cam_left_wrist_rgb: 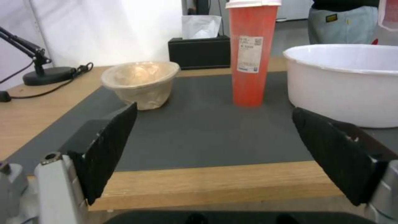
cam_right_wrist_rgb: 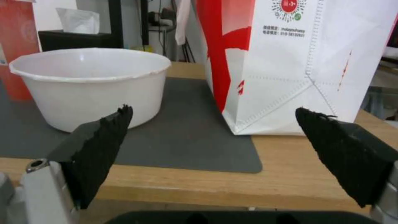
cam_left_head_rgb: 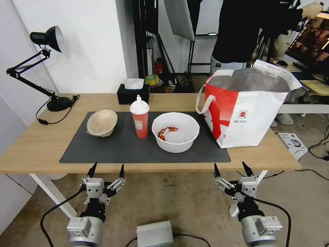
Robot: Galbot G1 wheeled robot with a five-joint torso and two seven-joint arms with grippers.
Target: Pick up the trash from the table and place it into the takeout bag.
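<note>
Looking from your right hand [cam_left_head_rgb: 232, 168], fingers apart below the counter [cam_left_head_rgb: 41, 144] edge, you have the white bowl [cam_left_head_rgb: 175, 132] at eleven o'clock and the bag [cam_left_head_rgb: 244, 109] at one, while your left hand [cam_left_head_rgb: 106, 168], equally spread, faces the cup [cam_left_head_rgb: 139, 118].

table [cam_left_head_rgb: 41, 144]: light wood | mat [cam_left_head_rgb: 116, 151]: matt grey | bag lining [cam_left_head_rgb: 250, 80]: foil

takeout bag [cam_right_wrist_rgb: 290, 62] top fully in view
</note>
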